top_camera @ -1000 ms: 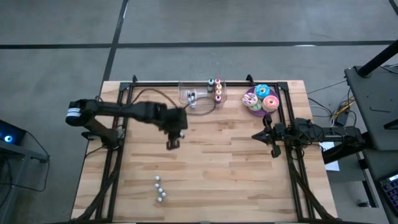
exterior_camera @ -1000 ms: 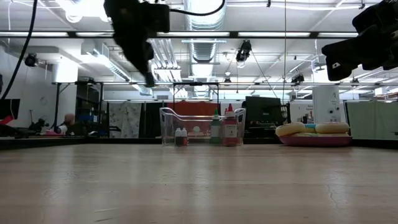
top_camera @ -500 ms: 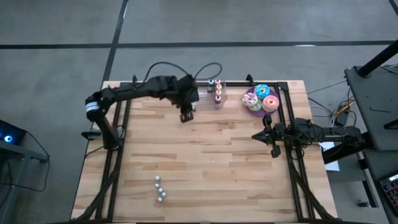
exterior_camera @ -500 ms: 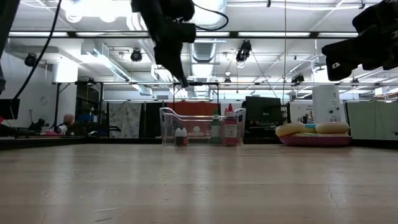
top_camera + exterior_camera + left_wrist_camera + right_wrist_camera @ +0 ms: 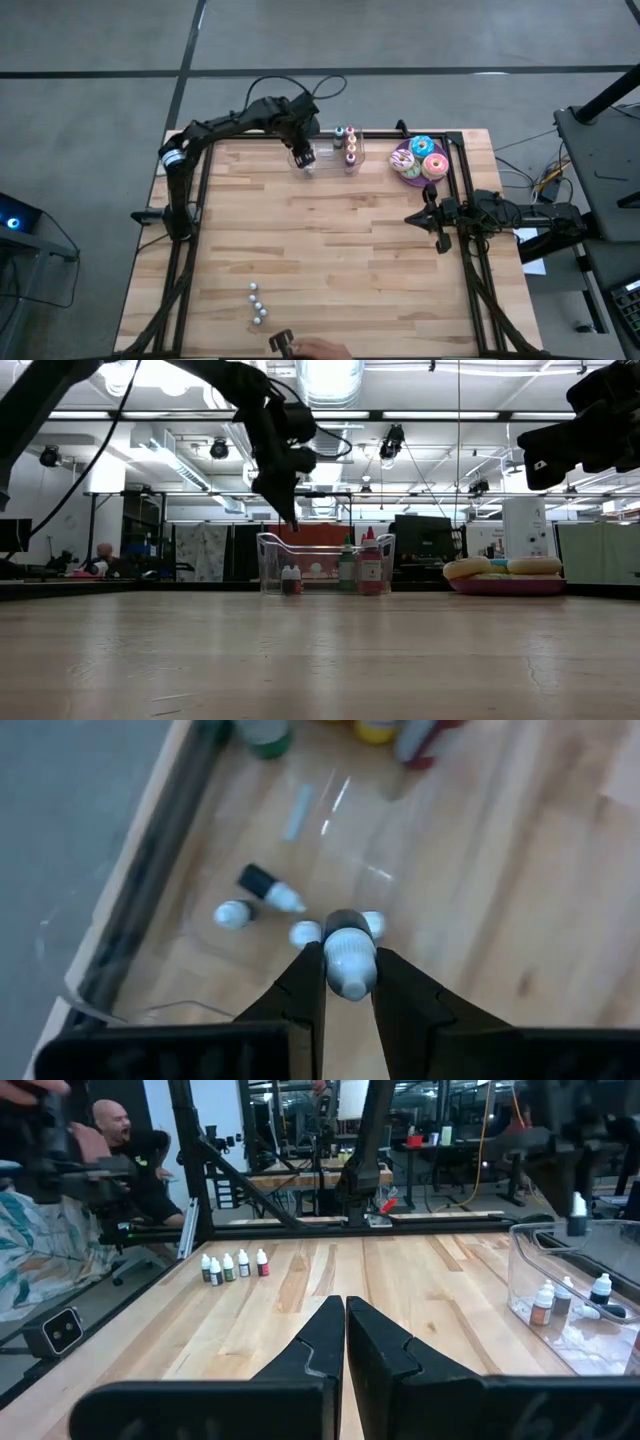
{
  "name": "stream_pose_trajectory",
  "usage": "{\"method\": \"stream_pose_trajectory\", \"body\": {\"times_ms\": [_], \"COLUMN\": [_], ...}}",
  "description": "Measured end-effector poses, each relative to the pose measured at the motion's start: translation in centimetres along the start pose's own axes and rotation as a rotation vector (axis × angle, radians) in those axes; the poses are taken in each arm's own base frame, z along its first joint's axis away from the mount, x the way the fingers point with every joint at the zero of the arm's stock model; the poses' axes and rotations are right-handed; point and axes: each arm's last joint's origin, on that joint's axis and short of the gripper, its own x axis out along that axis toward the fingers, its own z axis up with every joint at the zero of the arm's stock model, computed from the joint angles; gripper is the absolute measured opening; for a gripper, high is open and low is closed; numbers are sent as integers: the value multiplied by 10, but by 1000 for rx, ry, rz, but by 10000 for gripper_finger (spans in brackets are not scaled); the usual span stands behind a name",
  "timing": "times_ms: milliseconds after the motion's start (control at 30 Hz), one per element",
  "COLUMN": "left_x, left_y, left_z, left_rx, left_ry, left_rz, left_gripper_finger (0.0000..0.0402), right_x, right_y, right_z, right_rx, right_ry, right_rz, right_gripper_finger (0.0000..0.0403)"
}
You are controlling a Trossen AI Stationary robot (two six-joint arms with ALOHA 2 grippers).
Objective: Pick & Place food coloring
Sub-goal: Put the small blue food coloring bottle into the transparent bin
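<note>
Swinging from mid-table to the 12 o'clock edge, the left arm now hangs its left gripper [image 5: 302, 155] over the clear bin [image 5: 325, 160]. Its fingers are clamped on a tiny white-capped food coloring bottle [image 5: 349, 963], so a drop looks close. The right gripper [image 5: 345, 1315] waits at 3 o'clock, fingers together. Five more small bottles [image 5: 233, 1265] stand toward 6 o'clock. The held bottle's colour is hidden. Something newly arrived at the 6 o'clock edge, perhaps a hand [image 5: 318, 350], is cut off.
</note>
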Motion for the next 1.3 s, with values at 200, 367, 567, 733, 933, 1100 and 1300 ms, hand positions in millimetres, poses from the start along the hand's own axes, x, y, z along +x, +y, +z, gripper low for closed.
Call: {"method": "stream_pose_trajectory", "body": {"times_ms": [200,367,567,733,933,1100,1300], "left_x": [19,29,43,51,52,52,44], "left_y": [22,29,30,31,31,31,31], "left_z": [-4,-6,-7,-9,-11,-11,-9], "left_rx": [-50,-67,-50,-52,-48,-48,-43], "left_ry": [50,77,113,133,148,150,166], "left_rz": [13,14,6,2,28,30,28], "left_gripper_finger": [44,44,44,44,44,44,44], "right_x": [0,0,0,0,0,0,0], "right_y": [0,0,0,0,0,0,0], "right_z": [0,0,0,0,0,0,0], "right_rx": [0,0,0,0,0,0,0], "right_ry": [0,0,1,1,0,0,0], "right_rz": [0,0,1,0,1,1,0], "right_gripper_finger": [8,8,9,8,8,8,9]}}
